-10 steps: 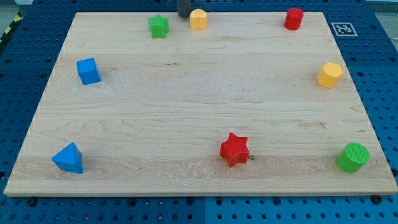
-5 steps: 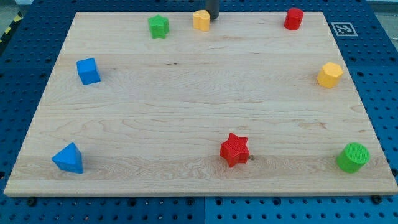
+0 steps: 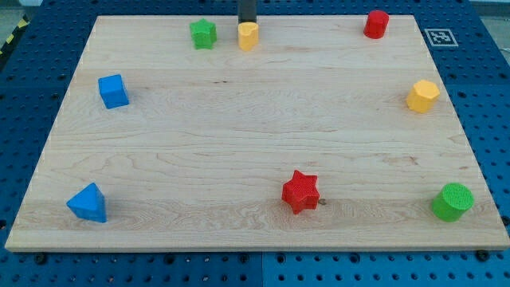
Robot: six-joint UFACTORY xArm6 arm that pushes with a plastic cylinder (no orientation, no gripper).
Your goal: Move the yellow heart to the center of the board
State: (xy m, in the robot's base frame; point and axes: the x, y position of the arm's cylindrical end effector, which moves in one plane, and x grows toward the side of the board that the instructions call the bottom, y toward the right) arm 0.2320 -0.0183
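Since my tip [image 3: 247, 24] is touching the yellow heart [image 3: 248, 36] from 12 o'clock, up at the board's [image 3: 239, 143] top edge, any off-centre push could spin it toward the green star [image 3: 203, 33] at 9 o'clock.

My tip [image 3: 248, 23] sits at the wooden board's [image 3: 255, 104] top edge, touching the yellow heart block [image 3: 248, 36] from behind, w/ the green star block [image 3: 203, 33] just left.

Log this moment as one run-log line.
my tip: behind yellow heart, touching | heart: top edge, right of green star | center: not reached
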